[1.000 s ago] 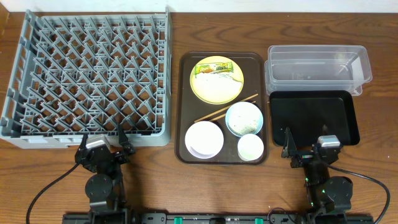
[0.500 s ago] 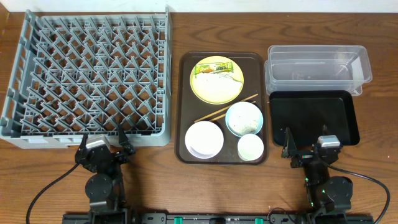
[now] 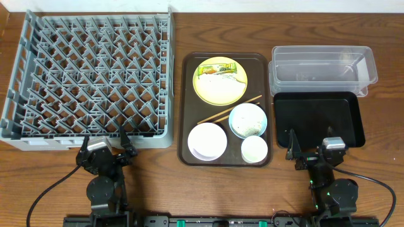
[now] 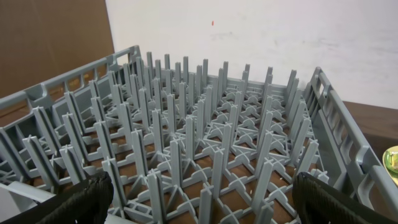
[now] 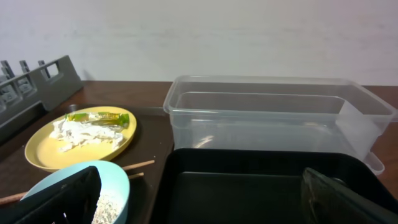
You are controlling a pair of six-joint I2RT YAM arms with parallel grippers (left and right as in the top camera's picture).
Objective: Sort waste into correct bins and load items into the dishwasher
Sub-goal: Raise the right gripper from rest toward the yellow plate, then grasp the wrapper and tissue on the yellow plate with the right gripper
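Observation:
On the brown tray sit a yellow plate with a green-and-yellow wrapper and a crumpled white napkin, two chopsticks, a light blue bowl with rice scraps, a white bowl and a small pale cup. The grey dish rack is at left. The clear tub and black tray are at right. My left gripper is open at the rack's near edge. My right gripper is open at the black tray's near edge.
The right wrist view shows the plate with napkin and wrapper, the blue bowl and the tub. The left wrist view shows the rack's pegs. A white wall stands behind the table.

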